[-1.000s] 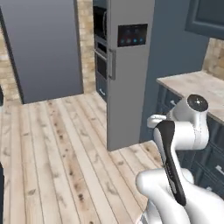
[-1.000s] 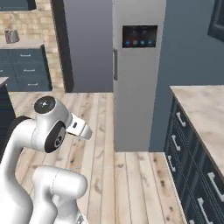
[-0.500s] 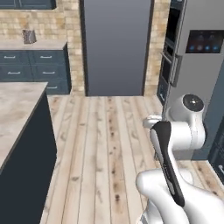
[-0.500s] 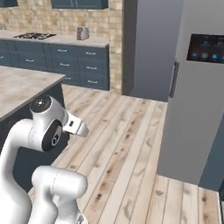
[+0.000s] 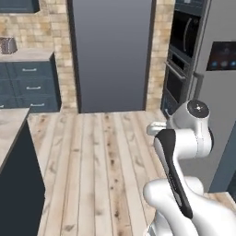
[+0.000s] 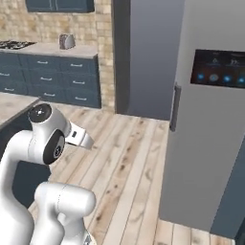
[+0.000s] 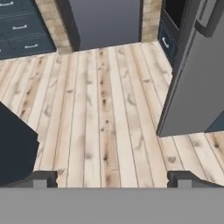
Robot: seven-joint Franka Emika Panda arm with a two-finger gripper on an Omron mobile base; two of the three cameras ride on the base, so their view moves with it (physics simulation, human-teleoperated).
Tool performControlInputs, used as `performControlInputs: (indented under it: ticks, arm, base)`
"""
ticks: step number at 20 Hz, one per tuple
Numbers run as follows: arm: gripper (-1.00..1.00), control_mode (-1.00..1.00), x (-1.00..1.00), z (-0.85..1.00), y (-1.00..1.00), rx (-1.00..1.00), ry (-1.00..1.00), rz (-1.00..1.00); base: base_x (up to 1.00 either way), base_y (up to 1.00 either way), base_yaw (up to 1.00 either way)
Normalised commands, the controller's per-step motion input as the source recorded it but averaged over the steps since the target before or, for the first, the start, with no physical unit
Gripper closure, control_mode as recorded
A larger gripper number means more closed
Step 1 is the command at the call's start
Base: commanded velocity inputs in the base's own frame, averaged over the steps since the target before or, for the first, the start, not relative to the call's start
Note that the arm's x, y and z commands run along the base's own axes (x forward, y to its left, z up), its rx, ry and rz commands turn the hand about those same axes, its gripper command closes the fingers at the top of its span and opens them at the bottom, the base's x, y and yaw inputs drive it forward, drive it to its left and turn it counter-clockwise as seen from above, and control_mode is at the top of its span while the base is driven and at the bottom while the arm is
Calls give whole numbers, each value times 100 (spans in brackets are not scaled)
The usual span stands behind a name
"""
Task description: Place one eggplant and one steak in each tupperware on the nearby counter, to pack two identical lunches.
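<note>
Turning with the base, both base cameras now look a new way: half a second ago the tall dark grey panel (image 5: 113, 55) stood left of the middle in the left base view, and now it fills the middle, with the wall oven (image 5: 183, 41) and the fridge (image 6: 210, 115) closer in. That is the cameras moving, not the things.

The gripper (image 7: 113, 178) is wide open. Its two dark fingertips (image 7: 41, 178) stand far apart at the bottom of the hand view. It holds nothing and touches nothing; bare wooden floor (image 7: 105, 109) lies under it.

A beige counter (image 5: 10, 126) with a dark blue side sits at the left edge of the left base view, well apart from the gripper. I cannot tell where the eggplant, the steak or the tupperware are.
</note>
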Motion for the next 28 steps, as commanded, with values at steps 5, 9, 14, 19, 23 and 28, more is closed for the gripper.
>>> performControlInputs:
  ticks: [5, 9, 14, 19, 23, 28]
  arm:
    - [-100, 100, 0, 0, 0, 0, 0, 0]
    - [-100, 100, 0, 0, 0, 0, 0, 0]
    - [-100, 100, 0, 0, 0, 0, 0, 0]
    - [-100, 100, 0, 0, 0, 0, 0, 0]
    - [-100, 100, 0, 0, 0, 0, 0, 0]
    - [-100, 100, 0, 0, 0, 0, 0, 0]
  base:
    - [100, 69, -43]
    - [100, 99, -58]
    - [100, 77, -77]
    - [100, 81, -68]
    - [100, 90, -71]
    - [100, 82, -77]
